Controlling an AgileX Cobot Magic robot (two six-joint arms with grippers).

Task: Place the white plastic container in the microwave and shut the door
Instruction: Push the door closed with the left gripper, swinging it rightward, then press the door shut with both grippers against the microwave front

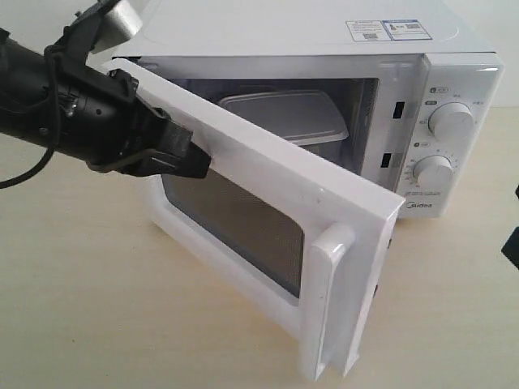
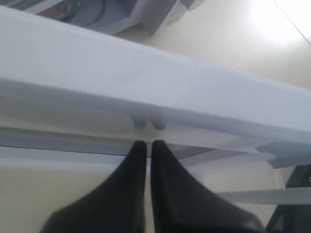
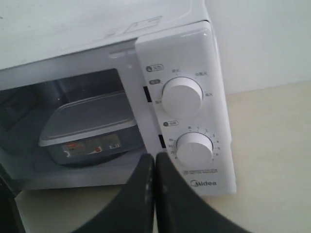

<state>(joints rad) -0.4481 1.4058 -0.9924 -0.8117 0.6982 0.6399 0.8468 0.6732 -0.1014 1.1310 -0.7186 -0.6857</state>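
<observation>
The half-open white door with its dark window (image 1: pixel 268 219) hides from us the lower part of the translucent white plastic container (image 1: pixel 292 113). The black left arm (image 1: pixel 49 105) runs off the picture's edge. The left wrist view blurs the door's edge. We cannot read the container's small red-and-black label (image 3: pixel 85 148).

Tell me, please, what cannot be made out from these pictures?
- White plastic container, exterior view: lower part hidden behind the open door.
- Container's label, right wrist view: print too small to read.
- Left gripper, left wrist view: blur hides whether it touches the door.
- Right gripper: its tips do not show in the exterior view, so where it stands is unclear.
</observation>
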